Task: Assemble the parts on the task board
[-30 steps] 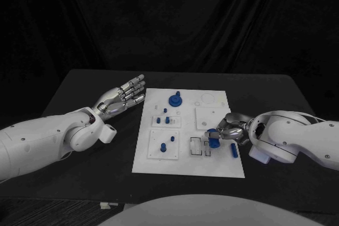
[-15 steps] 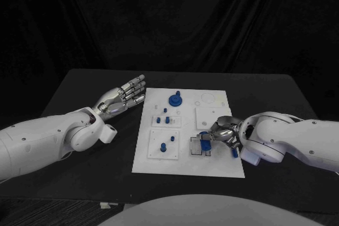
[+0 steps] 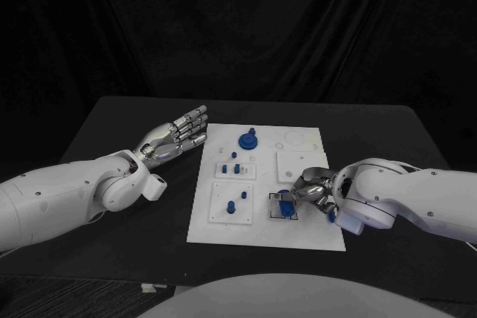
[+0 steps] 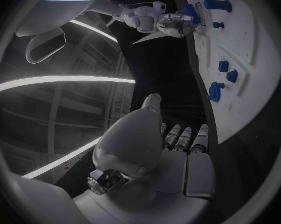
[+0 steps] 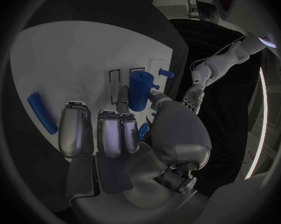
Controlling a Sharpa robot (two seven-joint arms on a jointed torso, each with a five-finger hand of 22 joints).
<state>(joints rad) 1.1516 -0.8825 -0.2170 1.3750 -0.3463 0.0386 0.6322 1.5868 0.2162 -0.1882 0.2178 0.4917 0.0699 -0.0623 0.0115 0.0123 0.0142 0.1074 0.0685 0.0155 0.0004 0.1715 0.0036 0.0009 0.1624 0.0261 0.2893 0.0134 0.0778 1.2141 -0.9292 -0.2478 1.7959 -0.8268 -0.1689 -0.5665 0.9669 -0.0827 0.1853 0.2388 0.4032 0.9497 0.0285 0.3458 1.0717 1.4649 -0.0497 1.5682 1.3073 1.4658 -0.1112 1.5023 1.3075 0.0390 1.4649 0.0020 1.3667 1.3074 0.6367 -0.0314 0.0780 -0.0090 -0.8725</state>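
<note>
Head view shows the white task board (image 3: 267, 228) lying in the middle of the black bench (image 3: 119, 118), with small blue parts spread over it. Near its right front part, a blue cylinder (image 3: 287, 205) stands at a black-outlined rectangular slot (image 3: 273, 206), and the right hand (image 3: 310, 188) holds this cylinder between its thumb and fingers, so this hand is closed on the part. In the right wrist view the same cylinder (image 5: 139, 90) is seen upright beside the slot outlines, pinched at the fingertips, while the other fingers (image 5: 75, 129) lie together above the board. Just to the right of this hand, a long blue bar (image 3: 330, 212) lies flat on the board; in the right wrist view it (image 5: 41, 112) lies apart from the fingers. Toward the left front of the board a blue peg (image 3: 229, 207) stands in a square plate, and a smaller blue pin (image 3: 242, 194) is just behind it. Further back, two short blue pieces (image 3: 231, 169) sit side by side in another square, and a bigger blue knob (image 3: 245, 138) stands near the far edge. The left hand (image 3: 177, 134) is beside the left edge of the board, near its far corner, with the palm sideways, the fingers stretched and close together, holding nothing.
</note>
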